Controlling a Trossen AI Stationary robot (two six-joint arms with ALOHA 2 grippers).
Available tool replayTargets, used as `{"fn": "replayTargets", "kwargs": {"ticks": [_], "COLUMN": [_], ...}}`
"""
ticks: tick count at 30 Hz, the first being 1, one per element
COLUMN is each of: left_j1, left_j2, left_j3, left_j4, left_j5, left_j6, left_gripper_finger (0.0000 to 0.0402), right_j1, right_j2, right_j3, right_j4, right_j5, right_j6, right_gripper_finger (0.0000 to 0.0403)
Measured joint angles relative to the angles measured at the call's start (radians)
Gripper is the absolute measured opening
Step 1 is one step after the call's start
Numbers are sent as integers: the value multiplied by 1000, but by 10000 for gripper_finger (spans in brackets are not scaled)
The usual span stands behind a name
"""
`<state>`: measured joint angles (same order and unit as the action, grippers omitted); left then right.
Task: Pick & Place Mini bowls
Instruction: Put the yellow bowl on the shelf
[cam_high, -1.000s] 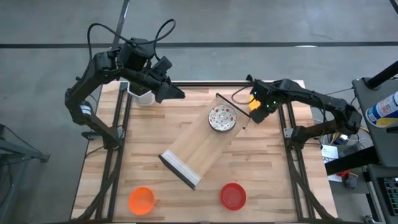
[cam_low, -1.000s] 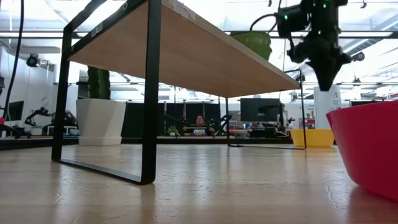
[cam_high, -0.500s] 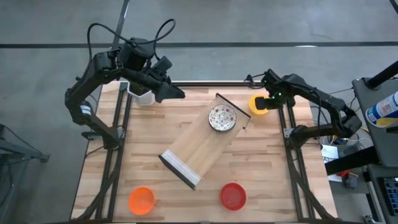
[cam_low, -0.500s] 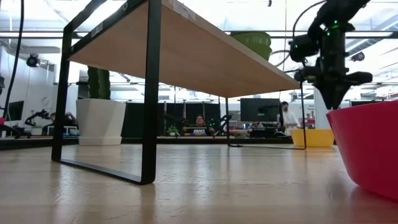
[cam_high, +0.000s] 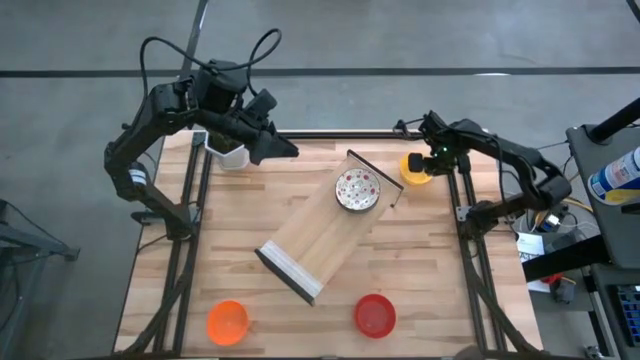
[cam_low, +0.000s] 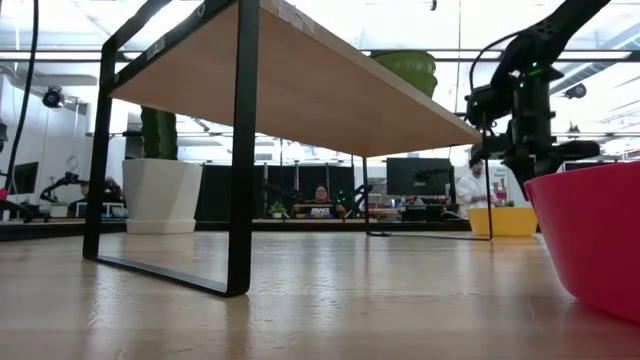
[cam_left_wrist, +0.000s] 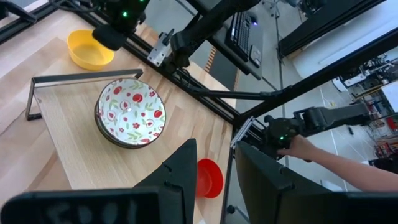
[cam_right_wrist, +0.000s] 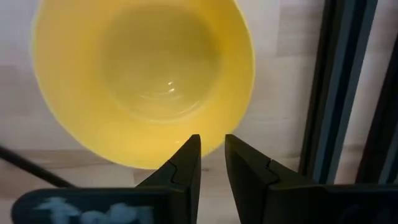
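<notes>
The task seems to be partly done: patterned bowls (cam_high: 357, 189) are sitting stacked on the small wooden shelf (cam_high: 318, 232), while the yellow bowl (cam_high: 414, 168), the red bowl (cam_high: 375, 314) and the orange bowl (cam_high: 227, 321) are lying on the desk (cam_high: 420, 260). The right hand (cam_right_wrist: 211, 163) is hanging just above the yellow bowl's rim, its fingers nearly together, holding nothing. The left hand (cam_left_wrist: 211, 177) is waiting near the cactus pot (cam_high: 228, 155), fingers slightly apart.

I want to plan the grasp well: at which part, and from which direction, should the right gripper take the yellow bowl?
Grip the yellow bowl by its thin rim, coming from straight above: it sits upright and open, too wide to span. The right gripper hangs over the rim, fingers narrowly apart.
</notes>
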<state>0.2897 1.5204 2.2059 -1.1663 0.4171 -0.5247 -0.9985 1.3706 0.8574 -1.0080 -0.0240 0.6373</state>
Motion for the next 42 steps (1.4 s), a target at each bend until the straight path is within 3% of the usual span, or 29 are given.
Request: {"fn": "replayTargets", "kwargs": {"ticks": [13,28,35,42], "left_j1": [0,0,0,0], "left_j2": [0,1,1,1], "left_j3": [0,0,0,0], "left_j4": [35,48,48,48], "left_j5": [0,0,0,0], "left_j6": [-6,-6,-6,2], "left_gripper_finger": [103,103,103,103], "right_j1": [-27,-89,-92,-93], "right_j2": [14,113,113,61], "right_j3": [-1,-1,-2,22], "right_j4": [7,71,82,65], "right_j5": [51,-29,-35,-54], "right_j6": [-9,-7,-59,-82], "right_gripper_finger": [68,68,16,9]}}
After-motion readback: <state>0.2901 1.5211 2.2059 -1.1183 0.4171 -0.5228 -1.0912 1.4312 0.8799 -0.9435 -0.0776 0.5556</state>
